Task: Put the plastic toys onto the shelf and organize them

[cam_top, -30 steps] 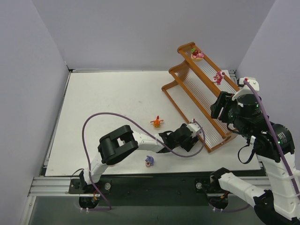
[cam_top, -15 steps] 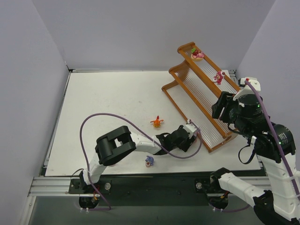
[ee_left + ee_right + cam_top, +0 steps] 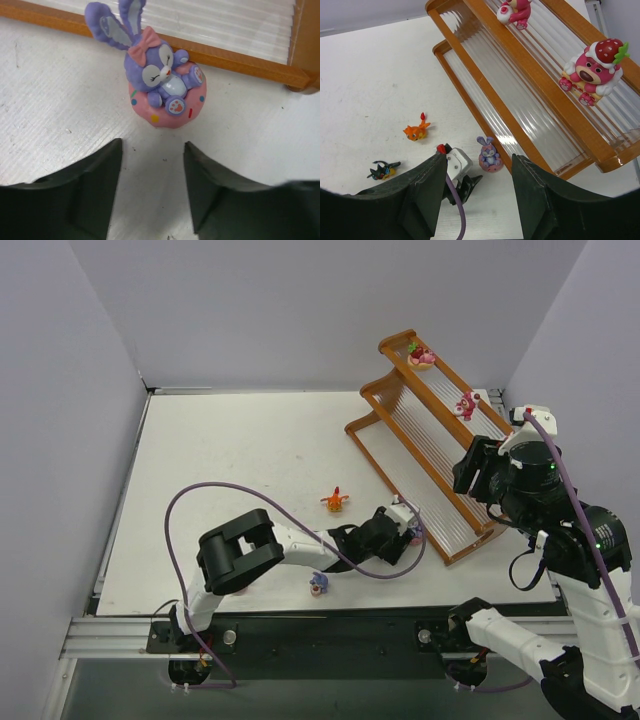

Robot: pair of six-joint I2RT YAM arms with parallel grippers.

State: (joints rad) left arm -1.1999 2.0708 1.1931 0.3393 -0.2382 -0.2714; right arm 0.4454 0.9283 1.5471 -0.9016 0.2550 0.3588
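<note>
Purple rabbit toy point(image 3: 162, 85) seated on a pink ring base, upright on the surface point(image 3: 60, 110) toward its near right corner, just beside the lowest front rim of the shelf point(image 3: 240, 62) but not on it. Probably hard moulded plastic: light, stiff and smooth, likely to tip or skid if nudged from one side only. Best taken across the round pink base or the body just above it, never by the thin upright ears. Left claw point(image 3: 152, 150) low over the surface just short of the toy, jaws part open, holding nothing and touching nothing. Right claw point(image 3: 478, 159) high above the shelf's near end, jaws apart and empty. Pink bear point(image 3: 592, 75) on the top tier; orange toy point(image 3: 335, 501) loose nearer the middle of the surface.
</note>
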